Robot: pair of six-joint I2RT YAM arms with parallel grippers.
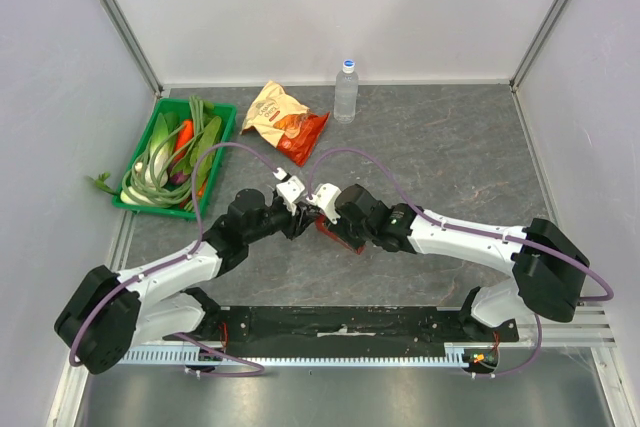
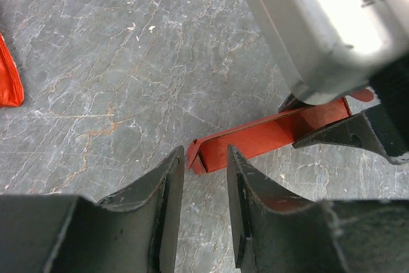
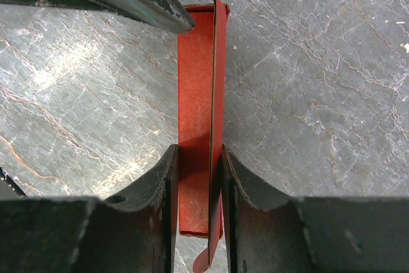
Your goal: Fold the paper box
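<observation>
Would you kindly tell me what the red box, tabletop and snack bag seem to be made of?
The paper box: thin card, matte red; a brownish cut edge shows. The table: grey, veined like marble; real stone or laminate, I cannot tell. The snack bag: crinkled printed film, probably plastic.

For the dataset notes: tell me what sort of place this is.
Probably a robot lab test cell: plain white panel walls on aluminium posts enclose a grey tabletop, with staged props: a water bottle and vegetable tray.

Green vegetable tray (image 1: 150,209), snack bag (image 1: 283,119), water bottle (image 1: 346,94)
</observation>
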